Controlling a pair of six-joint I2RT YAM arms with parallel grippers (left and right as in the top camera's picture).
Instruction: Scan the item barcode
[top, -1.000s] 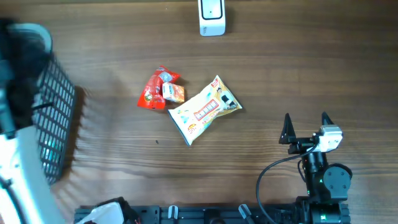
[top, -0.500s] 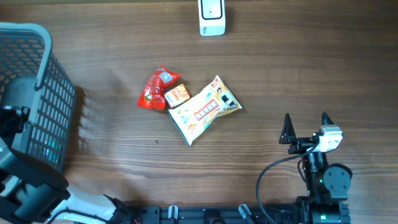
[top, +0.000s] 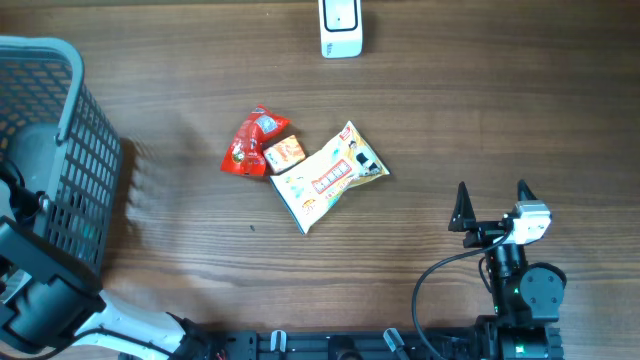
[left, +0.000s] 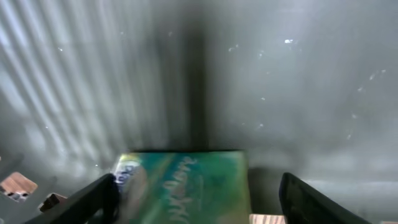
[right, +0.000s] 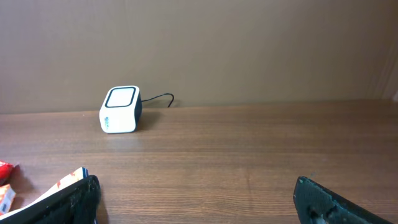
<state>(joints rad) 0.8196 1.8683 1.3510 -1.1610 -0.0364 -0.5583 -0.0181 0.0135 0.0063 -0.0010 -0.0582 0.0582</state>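
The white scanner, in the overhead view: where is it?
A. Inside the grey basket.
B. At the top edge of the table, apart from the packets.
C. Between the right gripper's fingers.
B: the white scanner stands alone at the top edge of the table, well above the packets.

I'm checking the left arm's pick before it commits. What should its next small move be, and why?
Probably ease the left pincer down and close it on the green printed packet lying in the dark grey mesh basket. Its fingers stand open astride the packet with a gap on one side, so nothing is gripped. The blur leaves their height uncertain.
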